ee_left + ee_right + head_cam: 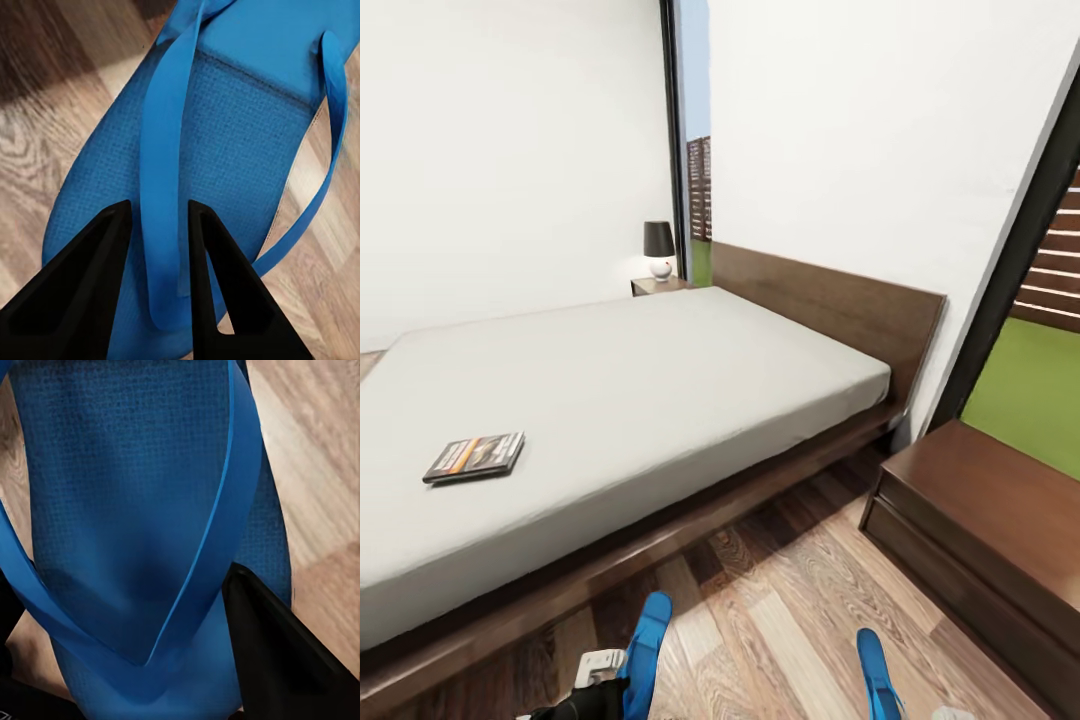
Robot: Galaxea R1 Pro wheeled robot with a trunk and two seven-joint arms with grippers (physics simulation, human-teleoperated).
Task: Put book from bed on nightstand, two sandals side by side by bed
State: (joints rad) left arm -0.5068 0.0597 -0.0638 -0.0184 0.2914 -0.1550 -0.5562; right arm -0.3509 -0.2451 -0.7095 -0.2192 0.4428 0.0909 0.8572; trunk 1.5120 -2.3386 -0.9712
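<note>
The left end effector (159, 289) has its 2 black fingers (82, 292) closed on a strap of the left sandal (225, 142), 1 finger on each side of the strap, with the blue sole below. In the head view this sandal (647, 640) hangs near the floor (780, 620), beside the bed frame. The right end effector (150, 660) shows 1 black finger (289, 652) against the right sandal (127, 495), by the point where its straps meet; how tightly it grips, I cannot tell. In the head view that sandal (878, 675) sits apart from the first, above the wood planks. Farther out, the book (475, 456) lies flat on the mattress of the bed (660, 390). A dark nightstand (985, 520) stands by the headboard on the near side; another nightstand (656, 286) beyond the bed carries a lamp (659, 248).
</note>
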